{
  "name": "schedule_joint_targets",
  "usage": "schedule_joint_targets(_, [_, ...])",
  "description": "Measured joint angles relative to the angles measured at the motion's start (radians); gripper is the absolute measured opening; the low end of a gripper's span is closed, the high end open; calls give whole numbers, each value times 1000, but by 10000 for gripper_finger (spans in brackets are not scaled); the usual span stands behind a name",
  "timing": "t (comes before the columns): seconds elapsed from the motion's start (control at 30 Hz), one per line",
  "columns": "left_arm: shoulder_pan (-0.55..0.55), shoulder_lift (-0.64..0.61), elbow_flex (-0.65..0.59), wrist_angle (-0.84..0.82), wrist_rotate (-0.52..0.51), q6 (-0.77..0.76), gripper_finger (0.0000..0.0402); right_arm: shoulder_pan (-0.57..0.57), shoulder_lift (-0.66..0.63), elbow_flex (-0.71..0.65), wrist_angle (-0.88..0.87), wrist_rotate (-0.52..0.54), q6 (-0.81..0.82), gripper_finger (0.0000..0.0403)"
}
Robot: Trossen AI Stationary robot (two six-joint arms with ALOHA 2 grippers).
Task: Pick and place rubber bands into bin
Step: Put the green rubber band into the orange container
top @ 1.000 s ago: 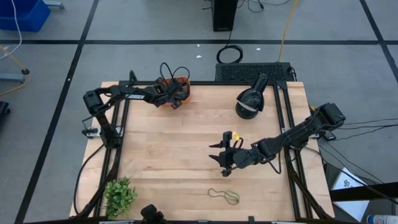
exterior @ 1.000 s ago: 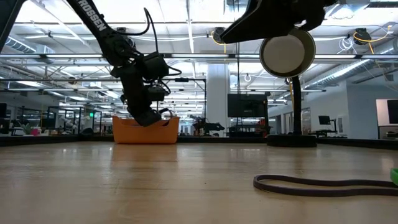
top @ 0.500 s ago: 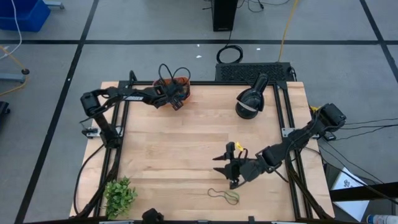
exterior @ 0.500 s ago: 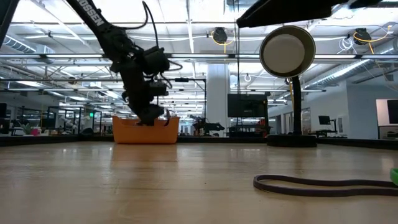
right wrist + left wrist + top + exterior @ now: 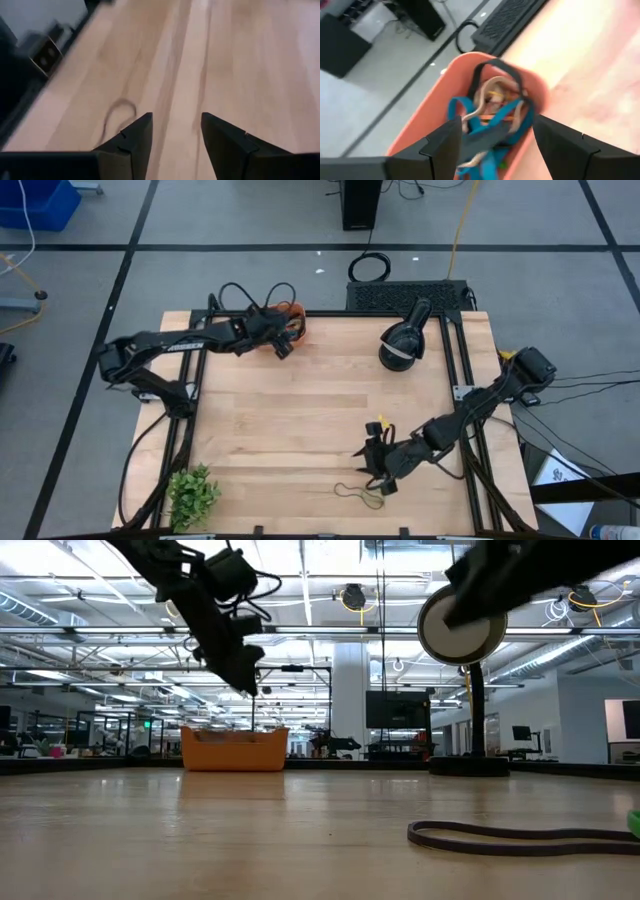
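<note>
The orange bin (image 5: 440,95) stands at the table's far edge (image 5: 293,313) and holds a tangle of black, blue, tan and orange rubber bands (image 5: 492,105). My left gripper (image 5: 495,135) hangs open above the bin (image 5: 234,748), well clear of its rim, with nothing between its fingers (image 5: 245,675). Near the front edge a dark band and a green band (image 5: 362,495) lie flat on the wood. My right gripper (image 5: 378,470) hovers open just beyond them, pointing slantwise down. Its wrist view shows a dark band (image 5: 114,117) ahead of the fingers.
A black round-headed lamp (image 5: 403,340) stands at the far right of the table, seen as a pale disc (image 5: 462,625) in the low view. A small green plant (image 5: 192,495) sits at the near left corner. Bare wood lies between the two arms.
My left gripper has risen out of the bin and now hangs well above it, drawn slightly toward the table's left. My right gripper has travelled toward the near edge and lowered a little toward the bands lying there, rolling as it went.
</note>
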Motion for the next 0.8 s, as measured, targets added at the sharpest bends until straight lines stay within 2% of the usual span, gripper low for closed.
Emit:
schedule_joint_targets(0.2, [-27, -17, 0, -1, 81, -24, 251, 2, 53, 0, -67, -56, 105, 159])
schedule_joint_targets(0.37, [-46, -15, 0, -2, 81, -26, 251, 18, 111, 0, -65, -128, 162, 159])
schedule_joint_targets(0.53, [-56, -16, 0, 0, 82, -26, 251, 46, 159, 0, -69, -153, 216, 158])
schedule_joint_targets(0.8, [-55, -16, 0, 1, 81, -26, 251, 72, 162, 0, -50, -154, 288, 157])
